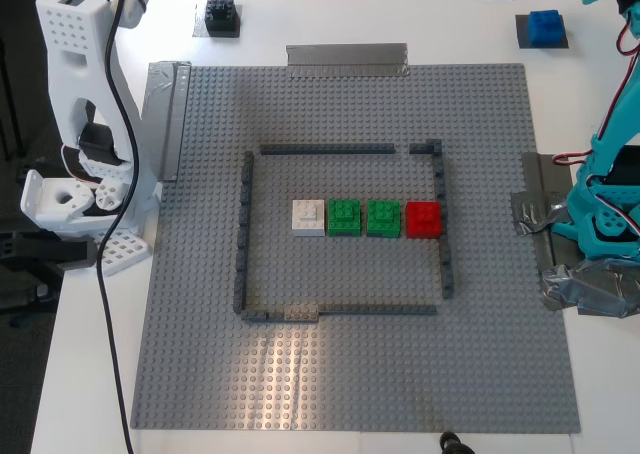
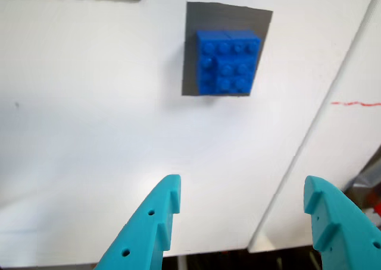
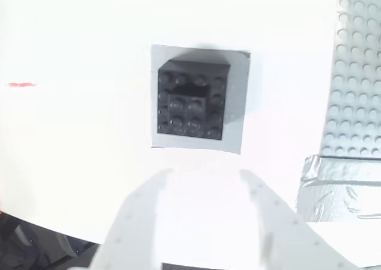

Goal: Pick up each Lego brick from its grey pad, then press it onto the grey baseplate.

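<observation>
Lego bricks of the task, two in number, both resting on grey pads off the grey baseplate.

Exterior view: black brick on its pad at the upper left of the counter; blue brick on its pad at the upper right. Inside the dark outline on the baseplate stand four bricks in a row: one white, two green, one red.

First wrist view: the teal first pincer stands with jaws wide apart, short of the blue brick, holding nothing.

Second wrist view: the white second pincer is likewise spread, empty, near the black brick, one finger overexposed.
</observation>
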Controlling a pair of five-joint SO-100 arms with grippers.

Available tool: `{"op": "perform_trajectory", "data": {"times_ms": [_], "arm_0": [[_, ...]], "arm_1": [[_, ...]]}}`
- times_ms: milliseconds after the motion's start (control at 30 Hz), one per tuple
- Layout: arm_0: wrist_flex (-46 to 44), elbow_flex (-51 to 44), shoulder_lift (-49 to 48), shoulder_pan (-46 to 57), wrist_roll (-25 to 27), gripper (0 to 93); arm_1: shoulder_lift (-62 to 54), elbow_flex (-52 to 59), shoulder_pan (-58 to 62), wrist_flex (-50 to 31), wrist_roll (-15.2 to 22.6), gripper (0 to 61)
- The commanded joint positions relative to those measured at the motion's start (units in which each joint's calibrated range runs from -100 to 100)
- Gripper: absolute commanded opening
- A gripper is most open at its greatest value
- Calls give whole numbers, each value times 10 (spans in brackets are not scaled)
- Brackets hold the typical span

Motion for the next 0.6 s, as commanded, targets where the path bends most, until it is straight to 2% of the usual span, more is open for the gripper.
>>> {"op": "perform_trajectory", "data": {"times_ms": [0,567], "arm_0": [[-32,-24,24,6,5,233],[-64,-24,98,-8,10,233]], "arm_1": [[6,-51,1,-1,-5,207],[70,-65,20,-63,7,218]]}}
